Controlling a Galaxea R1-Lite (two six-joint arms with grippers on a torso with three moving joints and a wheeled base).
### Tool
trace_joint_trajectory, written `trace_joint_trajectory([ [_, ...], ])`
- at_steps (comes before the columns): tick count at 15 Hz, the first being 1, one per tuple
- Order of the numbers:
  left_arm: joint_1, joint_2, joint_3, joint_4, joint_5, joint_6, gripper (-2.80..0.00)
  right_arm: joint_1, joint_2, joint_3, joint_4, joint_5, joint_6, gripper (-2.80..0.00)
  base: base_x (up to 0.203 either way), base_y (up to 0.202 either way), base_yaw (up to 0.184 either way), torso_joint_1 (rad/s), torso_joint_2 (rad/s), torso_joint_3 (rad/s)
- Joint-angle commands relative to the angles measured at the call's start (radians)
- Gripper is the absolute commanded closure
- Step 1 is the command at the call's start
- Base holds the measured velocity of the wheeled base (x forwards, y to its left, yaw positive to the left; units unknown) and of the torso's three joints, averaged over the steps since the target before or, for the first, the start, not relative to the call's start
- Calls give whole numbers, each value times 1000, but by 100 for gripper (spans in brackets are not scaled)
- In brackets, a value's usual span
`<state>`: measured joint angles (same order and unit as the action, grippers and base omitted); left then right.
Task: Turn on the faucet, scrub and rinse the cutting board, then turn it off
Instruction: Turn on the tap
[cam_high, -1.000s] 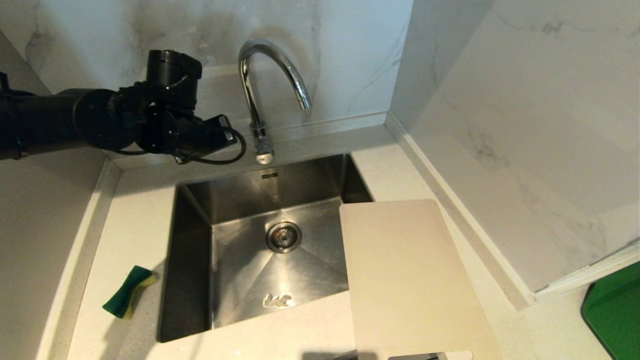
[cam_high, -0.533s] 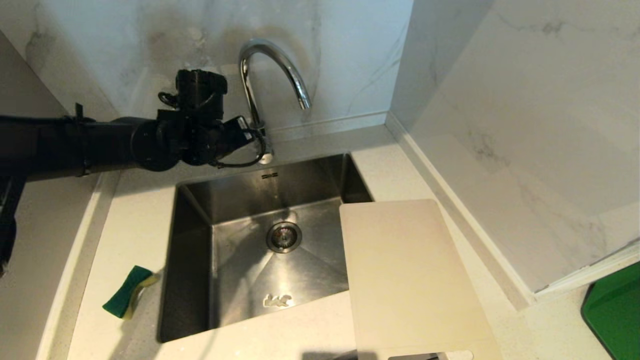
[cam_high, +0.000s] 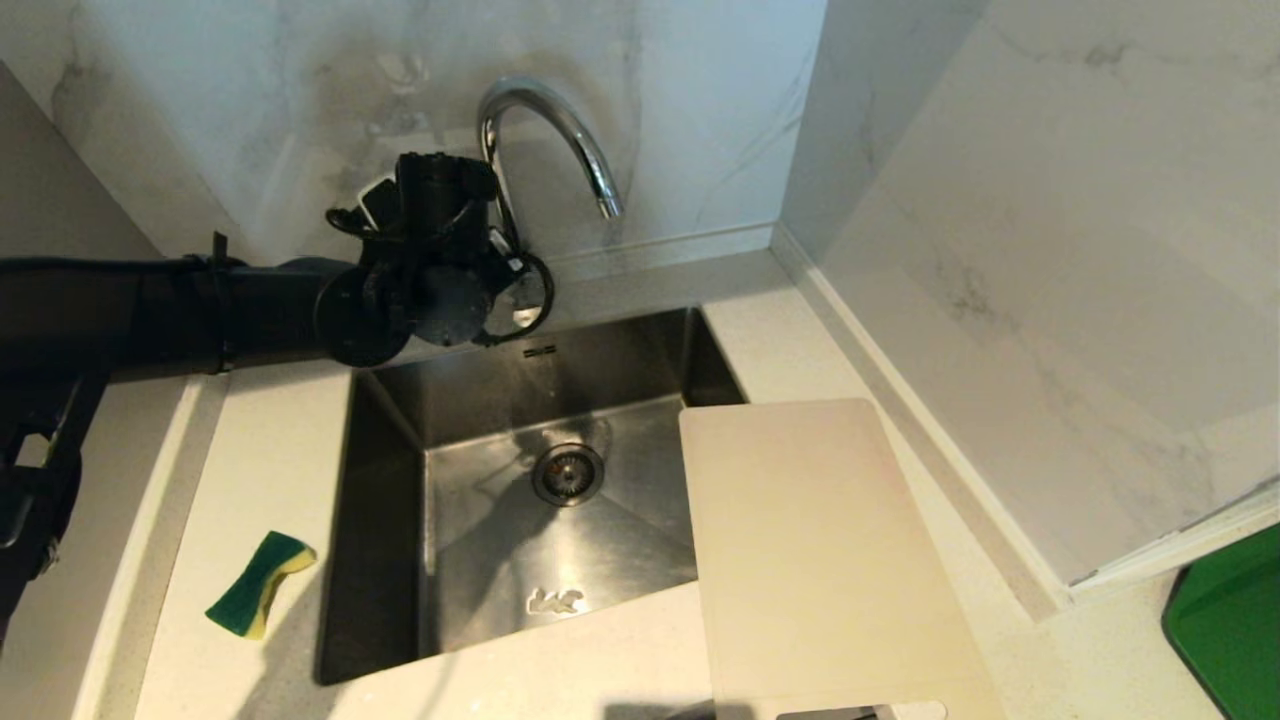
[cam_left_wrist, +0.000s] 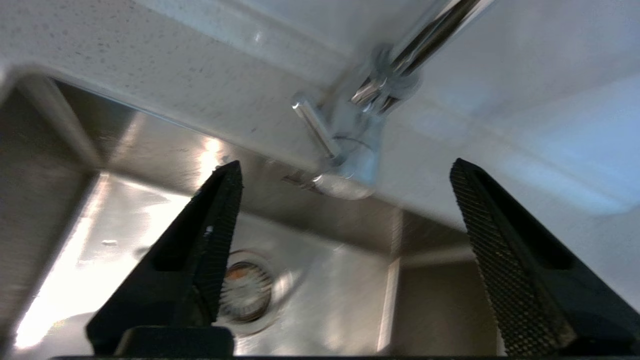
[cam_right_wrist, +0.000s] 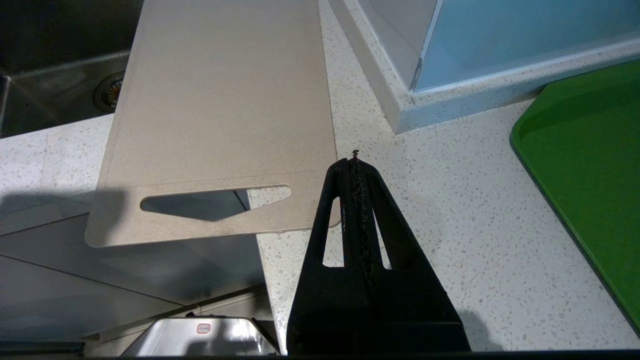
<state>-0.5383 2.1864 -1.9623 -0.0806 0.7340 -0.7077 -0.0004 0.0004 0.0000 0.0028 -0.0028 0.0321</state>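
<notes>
The chrome faucet (cam_high: 553, 118) arches over the back of the sink. In the left wrist view its base (cam_left_wrist: 361, 159) and thin side lever (cam_left_wrist: 314, 123) lie just ahead of my left gripper (cam_left_wrist: 345, 164). That gripper is open and empty, its fingers apart from the lever. No water shows at the spout. The cream cutting board (cam_high: 820, 550) lies flat across the sink's right rim and the counter. My right gripper (cam_right_wrist: 354, 157) is shut on nothing, well above the counter beside the board's (cam_right_wrist: 225, 100) slotted end.
A green-and-yellow sponge (cam_high: 258, 582) lies on the counter left of the steel sink (cam_high: 385, 500). A bright green flat object (cam_high: 1230, 630) sits at the far right. A marble wall rises behind the faucet and along the right side. My left arm (cam_high: 250, 310) crosses the sink's back left corner.
My left arm has swung right along the back of the counter to the faucet's base, and its wrist has turned. The board, sponge and right arm have not moved.
</notes>
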Motion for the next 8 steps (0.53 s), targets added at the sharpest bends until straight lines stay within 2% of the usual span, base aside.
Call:
trace_joint_trajectory([
  [1, -16, 41, -3, -36, 74, -14, -280, 0, 0, 0, 0, 1, 0, 0, 0, 0, 0, 0, 0, 0],
  [4, -11, 144, -4, -130, 225, -17, -280, 0, 1, 0, 0, 0, 0, 0, 0, 0, 0, 0, 0, 0],
  [8, 0, 161, -4, -202, 235, -13, -280, 0, 1, 0, 0, 0, 0, 0, 0, 0, 0, 0, 0, 0],
])
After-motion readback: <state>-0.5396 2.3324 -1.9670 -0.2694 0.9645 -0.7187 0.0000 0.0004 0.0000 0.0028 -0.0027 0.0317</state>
